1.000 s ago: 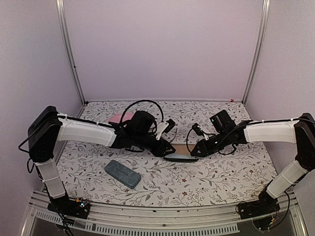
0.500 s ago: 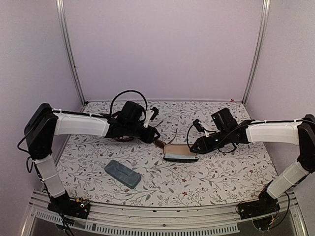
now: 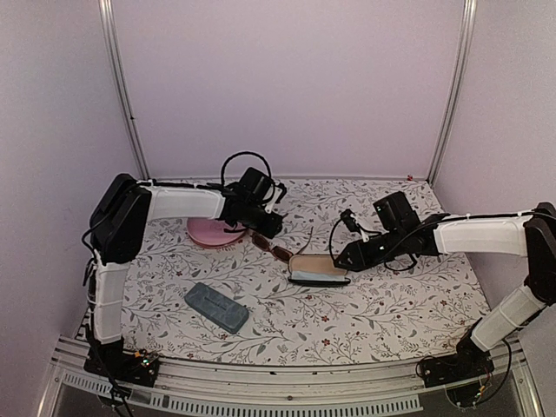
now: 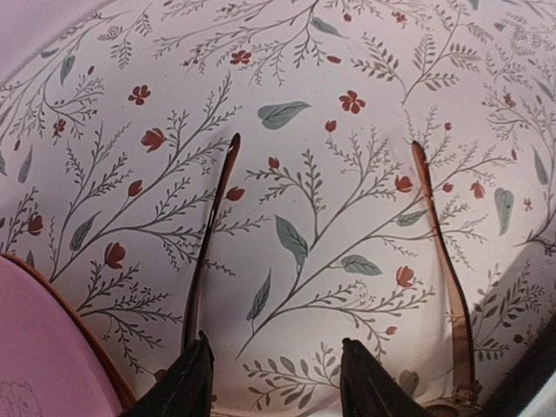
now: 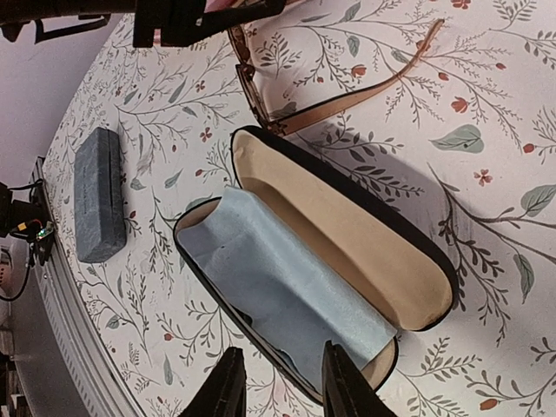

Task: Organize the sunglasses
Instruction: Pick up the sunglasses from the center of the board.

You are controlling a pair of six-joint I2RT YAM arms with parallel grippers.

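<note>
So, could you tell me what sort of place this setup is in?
Probably a lab test booth: plain pale walls on aluminium posts enclose a floral-clothed table, with a left arm and right arm bolted to a rail at its near edge.

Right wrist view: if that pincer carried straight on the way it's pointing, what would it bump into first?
Probably the open black oblong hard case, most likely the pale blue cloth lying inside it, just ahead of the right pincer. Depth is hard to judge.
</note>
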